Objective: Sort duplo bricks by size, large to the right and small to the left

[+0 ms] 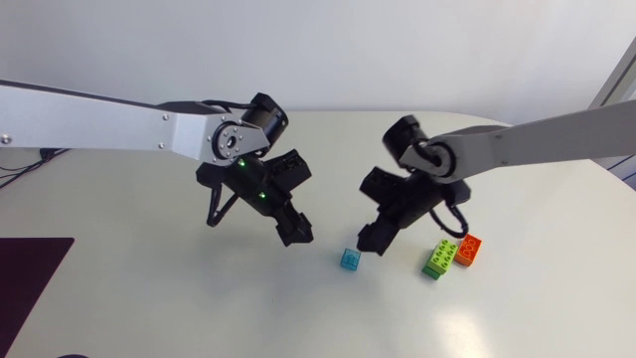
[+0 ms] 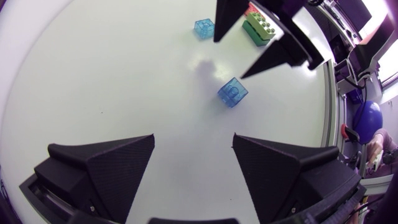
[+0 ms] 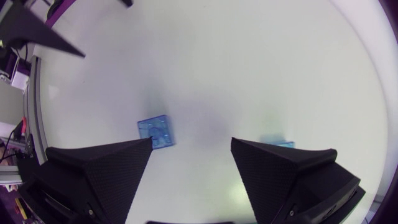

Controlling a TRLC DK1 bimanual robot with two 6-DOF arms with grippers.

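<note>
White table (image 1: 149,288) bears one blue brick (image 2: 232,92) beneath the right gripper (image 1: 370,239), a second blue brick (image 2: 204,27) near the side-by-side green brick (image 1: 438,260) and orange brick (image 1: 469,249), and the left gripper (image 1: 294,233) hovers apart, both grippers spread and empty.

On the table (image 1: 149,308), one small brick (image 2: 232,93) lies ahead of my left gripper (image 2: 193,137), near the fingertips of my right gripper (image 2: 229,59). A second small brick (image 2: 204,27) lies farther on, a short way from the long brick (image 2: 260,26). Another brick (image 1: 468,249) touches the long brick on its right, slightly behind it.
</note>
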